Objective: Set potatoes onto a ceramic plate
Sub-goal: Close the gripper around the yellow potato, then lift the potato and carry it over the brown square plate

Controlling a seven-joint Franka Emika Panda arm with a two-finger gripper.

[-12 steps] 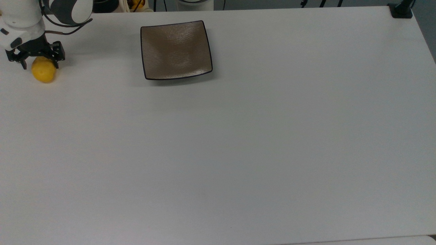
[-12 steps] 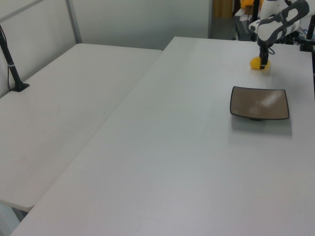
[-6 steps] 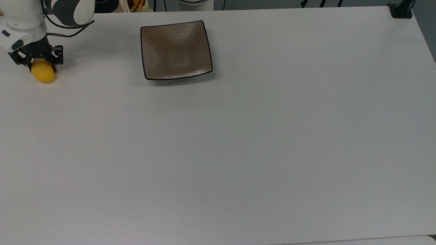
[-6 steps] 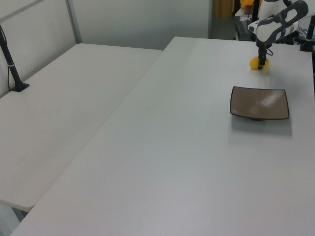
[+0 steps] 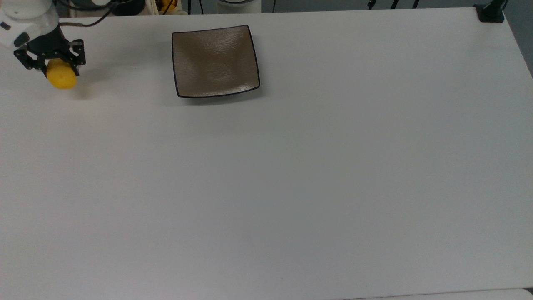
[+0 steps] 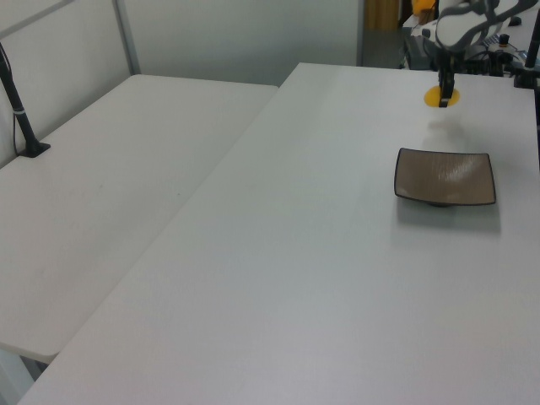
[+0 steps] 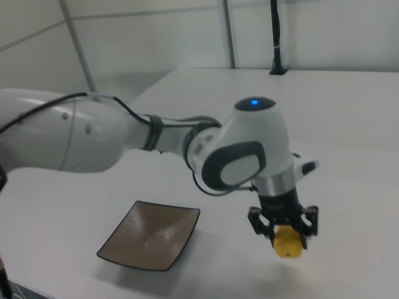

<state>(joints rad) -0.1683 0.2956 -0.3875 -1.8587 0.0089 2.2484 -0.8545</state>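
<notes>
The yellow potato (image 5: 62, 78) hangs clear of the white table, with my gripper (image 5: 55, 66) shut on it at the top view's far left; its shadow lies on the table just below it. In the left view the potato (image 6: 442, 96) is at the far right, beyond the plate. In the right view the potato (image 7: 288, 242) sits between the black fingers of my gripper (image 7: 285, 232), lifted off the surface. The square brown ceramic plate (image 5: 215, 60) rests bare on the table, to the right of the gripper in the top view; the plate (image 6: 445, 176) and plate (image 7: 151, 233) show likewise.
The white table (image 5: 291, 175) stretches wide to the right and front. A black clamp post (image 5: 490, 11) stands at the top view's back right corner. A second table (image 6: 110, 169) with a black post (image 6: 21, 118) lies at the left view's left.
My gripper closed around the potato and lifted it off the table, shifting slightly right and toward the back in the top view. The plate has not moved.
</notes>
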